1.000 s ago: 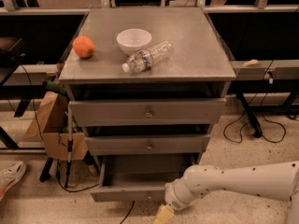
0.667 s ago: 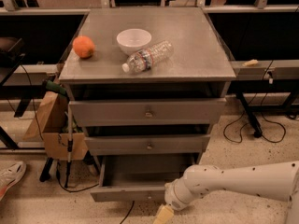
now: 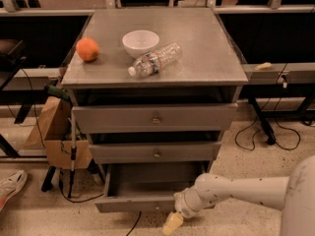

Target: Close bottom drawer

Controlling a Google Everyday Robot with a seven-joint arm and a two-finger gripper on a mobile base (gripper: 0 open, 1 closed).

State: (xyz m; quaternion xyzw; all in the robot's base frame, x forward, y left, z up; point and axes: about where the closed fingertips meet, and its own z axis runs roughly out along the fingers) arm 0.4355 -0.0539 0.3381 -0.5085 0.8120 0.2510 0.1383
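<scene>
The bottom drawer (image 3: 140, 187) of the grey metal cabinet is pulled out, so its shallow tray shows, and its slim front panel (image 3: 129, 204) faces me near the floor. My gripper (image 3: 172, 223), with yellowish tips, hangs just below and in front of the right end of that panel. The white arm (image 3: 241, 190) reaches in from the lower right. The drawer's knob is visible. The middle drawer (image 3: 156, 153) and the top drawer (image 3: 155, 118) are pushed in.
An orange (image 3: 87, 48), a white bowl (image 3: 141, 42) and a lying plastic bottle (image 3: 155, 59) are on the cabinet top. A brown cardboard box (image 3: 51, 129) and a cane stand at the left, with a shoe (image 3: 12, 186) on the floor. Cables (image 3: 268, 136) lie at the right.
</scene>
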